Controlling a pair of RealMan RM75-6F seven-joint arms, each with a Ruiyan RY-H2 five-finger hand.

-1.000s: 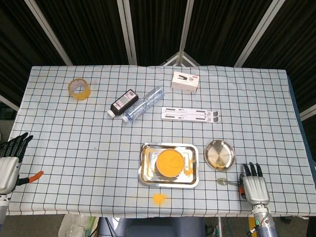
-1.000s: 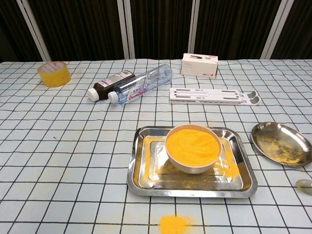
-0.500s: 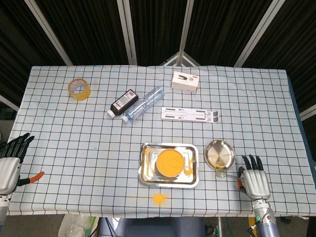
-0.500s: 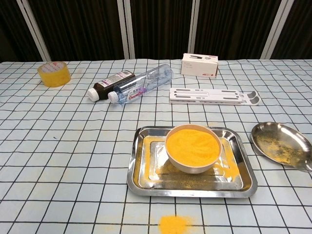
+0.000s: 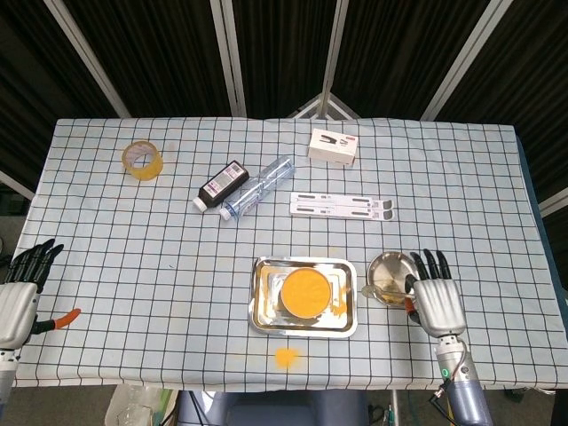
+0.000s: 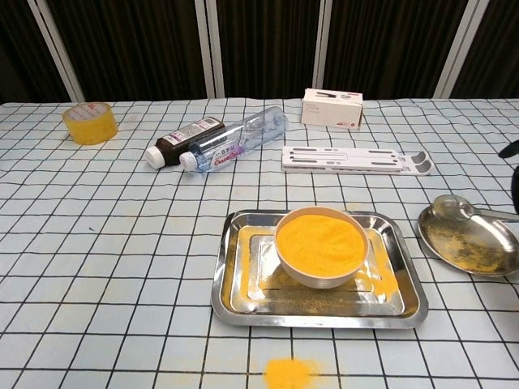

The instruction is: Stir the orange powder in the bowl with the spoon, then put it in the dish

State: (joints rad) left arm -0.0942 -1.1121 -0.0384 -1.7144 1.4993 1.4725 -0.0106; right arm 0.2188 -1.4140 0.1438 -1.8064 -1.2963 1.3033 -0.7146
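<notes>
A white bowl heaped with orange powder stands in a steel tray near the table's front. Right of the tray is a round steel dish dusted with powder. My right hand is at the dish's right side, back up, and holds a clear plastic spoon by its handle. The spoon's bowl hangs over the dish's left rim. Only dark fingertips of that hand show in the chest view. My left hand lies at the table's left edge, fingers apart, holding nothing.
A small heap of spilled powder lies in front of the tray. Further back lie a tape roll, a dark bottle, a clear bottle, a white folding stand and a white box. The thumb of my left hand has an orange tip.
My right hand took the spoon from the cloth in front of the dish and moved up and left with it; the spoon's bowl now hangs over the dish. The left hand stayed put.
</notes>
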